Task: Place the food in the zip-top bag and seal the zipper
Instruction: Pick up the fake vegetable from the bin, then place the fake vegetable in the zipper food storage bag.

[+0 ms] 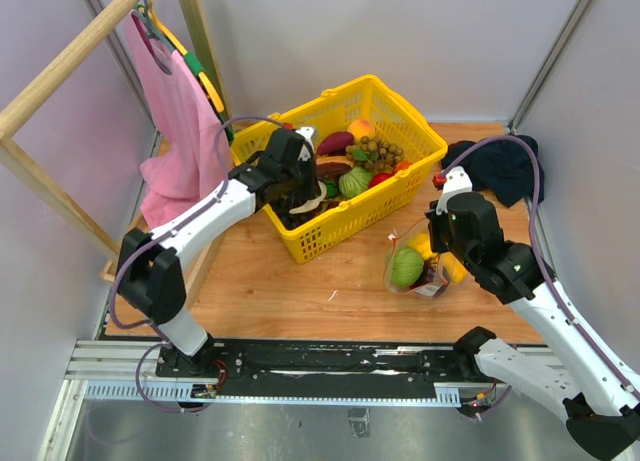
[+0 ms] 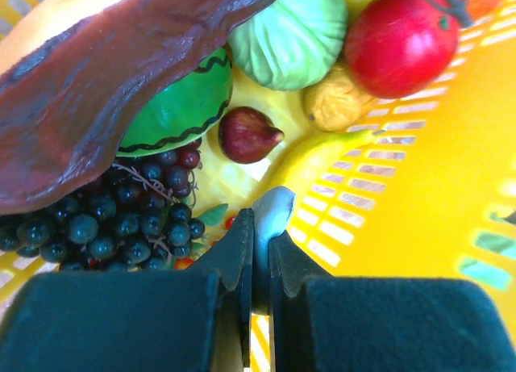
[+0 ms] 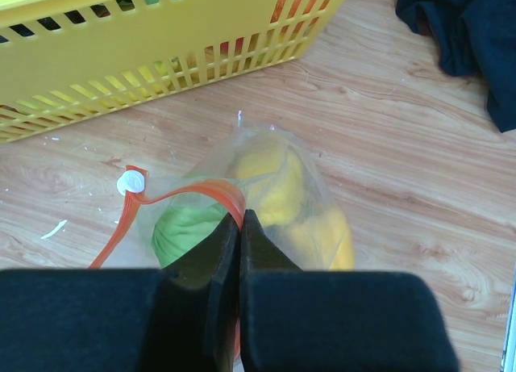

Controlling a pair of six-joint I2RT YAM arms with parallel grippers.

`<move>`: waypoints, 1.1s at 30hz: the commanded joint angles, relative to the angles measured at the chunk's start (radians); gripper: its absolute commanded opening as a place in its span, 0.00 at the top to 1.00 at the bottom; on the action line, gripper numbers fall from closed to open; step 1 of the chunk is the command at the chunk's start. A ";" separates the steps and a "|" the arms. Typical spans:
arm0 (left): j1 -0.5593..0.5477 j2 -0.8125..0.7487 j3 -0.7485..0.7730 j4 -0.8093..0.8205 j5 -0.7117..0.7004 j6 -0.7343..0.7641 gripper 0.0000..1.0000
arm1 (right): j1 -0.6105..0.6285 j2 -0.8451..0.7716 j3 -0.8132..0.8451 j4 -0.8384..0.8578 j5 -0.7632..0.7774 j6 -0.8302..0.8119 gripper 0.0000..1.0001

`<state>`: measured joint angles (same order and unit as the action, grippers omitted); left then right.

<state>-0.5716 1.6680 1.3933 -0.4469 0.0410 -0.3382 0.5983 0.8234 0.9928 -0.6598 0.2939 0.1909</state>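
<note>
Claws at the yellow basket [image 1: 350, 221]
Inside it the left claw [image 2: 260, 223] clamps pale food [image 2: 274, 204]; beside it the right claw [image 3: 241, 219] clamps the zipper [image 3: 197, 190].

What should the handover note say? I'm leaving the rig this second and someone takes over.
Left gripper: shut on a pale toy piece inside the yellow basket.
Right gripper: shut on the zip-top bag at its zipper.
Done: a green piece and yellow pieces are in the bag, beside the basket.
Left: most food lies in the basket; the bag's mouth is open, zipper unsealed.
</note>
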 commanded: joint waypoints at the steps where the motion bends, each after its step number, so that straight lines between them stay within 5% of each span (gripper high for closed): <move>1: 0.005 -0.141 -0.067 0.122 0.029 -0.011 1.00 | -0.016 -0.016 0.007 0.022 -0.004 0.021 0.99; 13: -0.029 -0.407 -0.185 0.298 0.112 0.059 0.99 | -0.016 -0.022 0.008 0.036 -0.028 0.036 0.99; 23: -0.236 -0.550 -0.262 0.459 0.145 0.209 1.00 | -0.016 -0.023 0.013 0.047 -0.048 0.047 0.99; 33: -0.440 -0.492 -0.269 0.510 0.143 0.341 1.00 | -0.016 -0.027 0.018 0.047 -0.062 0.051 0.99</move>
<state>-0.9504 1.1416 1.1309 0.0029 0.1848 -0.0685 0.5983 0.8150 0.9928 -0.6510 0.2401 0.2279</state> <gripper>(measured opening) 0.078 0.013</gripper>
